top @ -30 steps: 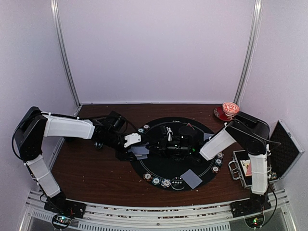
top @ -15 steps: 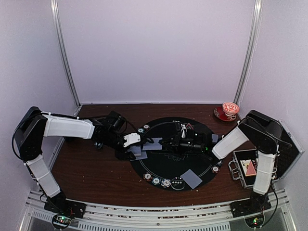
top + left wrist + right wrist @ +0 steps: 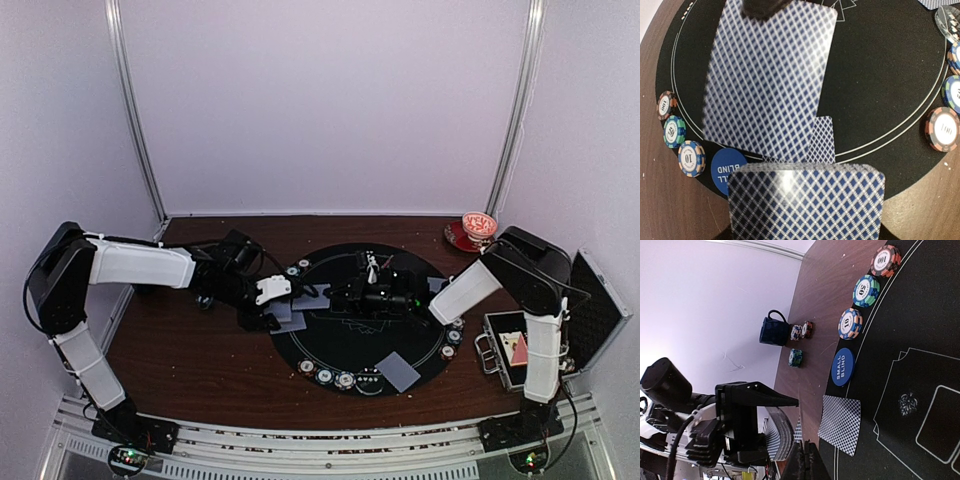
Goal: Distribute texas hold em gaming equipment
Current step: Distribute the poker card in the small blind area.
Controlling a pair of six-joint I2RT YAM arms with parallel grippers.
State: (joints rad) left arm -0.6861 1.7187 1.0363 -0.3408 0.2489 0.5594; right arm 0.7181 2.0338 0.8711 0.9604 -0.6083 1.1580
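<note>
1. Reaching across the round black felt mat from the right, the right gripper is pinched closed on the top edge of a single blue diamond-backed playing card, which hangs tilted above the mat.
2. At the mat's left edge, the left gripper is closed partway around a deck of diamond-backed cards. The deck fills the bottom of the left wrist view and hides the fingers from me.
3. The held card sits just beyond the deck, between the two grippers. I cannot tell whether card and deck touch.
4. Below the held card, a second face-down card lies flat on the mat, near the white ring line.
5. Just beside the deck, a blue "small blind" disc rests at the mat's rim.
6. Three striped-edge poker chips run along the rim from the disc: a blue-and-orange 10 chip, a teal 50 chip and a red-edged 100 chip.
7. On the opposite rim I see another 100 chip, well apart from both grippers.
8. From above, a third face-down card lies at the mat's near edge, clear of both arms.
9. The mat sits on a dark brown wooden table.
</note>
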